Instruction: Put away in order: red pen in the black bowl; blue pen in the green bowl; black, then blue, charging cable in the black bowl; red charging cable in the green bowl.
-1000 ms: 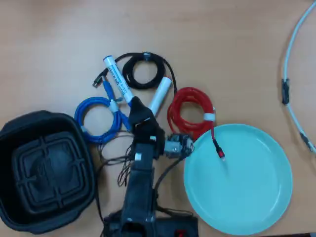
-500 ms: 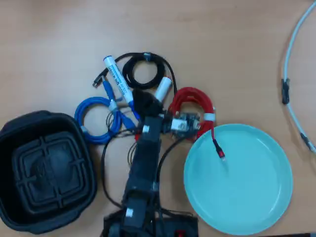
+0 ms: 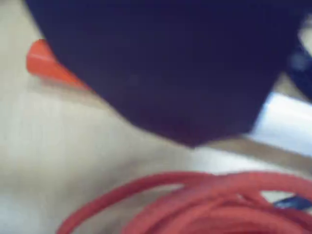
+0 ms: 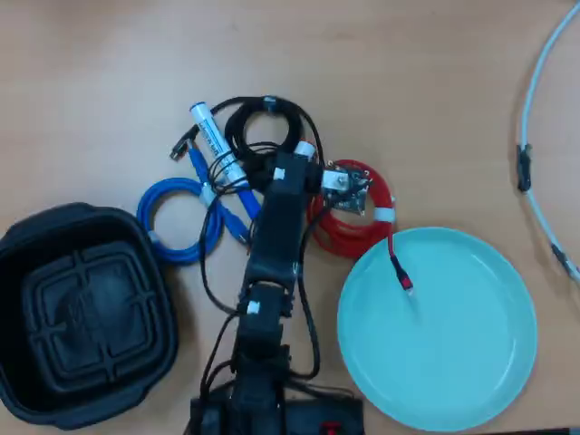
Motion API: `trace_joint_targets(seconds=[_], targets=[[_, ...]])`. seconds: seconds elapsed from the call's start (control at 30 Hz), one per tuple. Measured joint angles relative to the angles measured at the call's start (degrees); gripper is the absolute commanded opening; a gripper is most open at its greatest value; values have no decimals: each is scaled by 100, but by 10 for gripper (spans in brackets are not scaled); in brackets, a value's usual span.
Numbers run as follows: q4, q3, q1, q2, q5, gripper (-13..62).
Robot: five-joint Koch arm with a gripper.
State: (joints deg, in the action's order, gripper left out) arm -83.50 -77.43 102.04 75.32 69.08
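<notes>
The gripper, jaw state hidden, hung over the red pen mid-desk, presumably first for the empty black bowl.

Office-type desk, wood laminate top

black bowl: black, ribbed squares | green bowl: mint | red charging cable: red

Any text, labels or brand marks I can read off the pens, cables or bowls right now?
None can be read.
Blue pen: dark print runs along the white barrel in the overhead view, too small and blurred to read.
Black bowl, green bowl, red charging cable: no lettering visible.
Wrist view: too blurred to show any text.
</notes>
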Motion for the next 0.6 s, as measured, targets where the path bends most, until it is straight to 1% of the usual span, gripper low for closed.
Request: trace_joint_targets(seconds=[0.23, 0.4, 0.6], targets=[[-9, 9, -141, -466, 0, 584], [-26, 527, -158, -817, 0, 584], [-35, 562, -114, -1011, 0, 584]])
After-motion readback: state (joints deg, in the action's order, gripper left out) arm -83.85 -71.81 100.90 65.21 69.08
